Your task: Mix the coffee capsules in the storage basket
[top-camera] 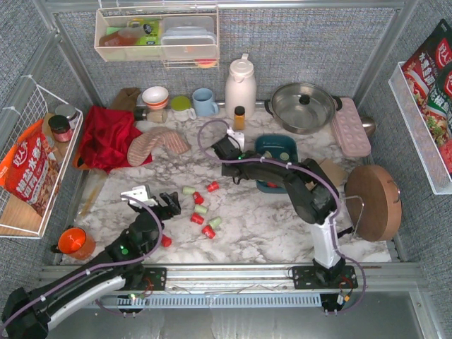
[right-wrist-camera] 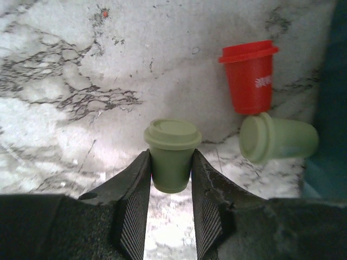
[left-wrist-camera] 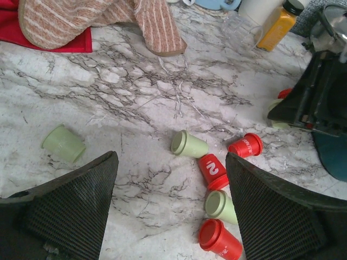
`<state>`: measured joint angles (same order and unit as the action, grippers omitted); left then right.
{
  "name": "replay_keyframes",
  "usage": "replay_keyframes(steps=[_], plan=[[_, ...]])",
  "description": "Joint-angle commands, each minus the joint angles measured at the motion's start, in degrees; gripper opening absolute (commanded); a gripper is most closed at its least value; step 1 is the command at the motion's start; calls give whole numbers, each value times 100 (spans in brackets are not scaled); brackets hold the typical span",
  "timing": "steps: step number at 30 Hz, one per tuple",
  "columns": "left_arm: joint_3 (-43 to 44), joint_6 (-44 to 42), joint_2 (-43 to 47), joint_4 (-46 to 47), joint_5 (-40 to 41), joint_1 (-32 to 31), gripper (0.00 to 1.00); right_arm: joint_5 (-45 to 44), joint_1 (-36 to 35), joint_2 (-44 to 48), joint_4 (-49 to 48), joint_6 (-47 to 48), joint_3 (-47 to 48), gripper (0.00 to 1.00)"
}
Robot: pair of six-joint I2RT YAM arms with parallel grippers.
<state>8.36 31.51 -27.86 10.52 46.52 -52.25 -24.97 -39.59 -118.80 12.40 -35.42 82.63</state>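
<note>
Red and pale green coffee capsules (top-camera: 201, 209) lie scattered on the marble in front of my left gripper (top-camera: 166, 205). In the left wrist view that gripper (left-wrist-camera: 172, 160) stands open above bare marble, with a green capsule (left-wrist-camera: 189, 144) and a red capsule (left-wrist-camera: 213, 170) just beyond its right finger. My right gripper (top-camera: 222, 145) hovers just left of the dark teal storage basket (top-camera: 258, 152). Its jaws (right-wrist-camera: 171, 179) are shut on an upright green capsule (right-wrist-camera: 172, 154). Another red capsule (right-wrist-camera: 249, 76) and a toppled green one (right-wrist-camera: 276, 138) rest beside the basket wall (right-wrist-camera: 331, 108).
Behind the basket stand an amber bottle (top-camera: 239, 117), a white thermos (top-camera: 240, 86) and a steel pot (top-camera: 302, 106). A pink tray (top-camera: 351, 127) and a round wooden board (top-camera: 373, 201) sit at the right. A red cloth (top-camera: 106, 134) and striped mitt (top-camera: 157, 143) lie far left.
</note>
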Motion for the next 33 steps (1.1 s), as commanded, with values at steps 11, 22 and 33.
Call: replay_keyframes(steps=[11,22,33], plan=[[-10,27,110,-1,41,4,89,-1117,203,2334,334,999,-1028,32],[40,9,157,20,11,4,89,-461,1049,2617,893,1123,-1572,49],[19,-10,193,82,43,4,90,104,689,2375,844,1777,-938,54]])
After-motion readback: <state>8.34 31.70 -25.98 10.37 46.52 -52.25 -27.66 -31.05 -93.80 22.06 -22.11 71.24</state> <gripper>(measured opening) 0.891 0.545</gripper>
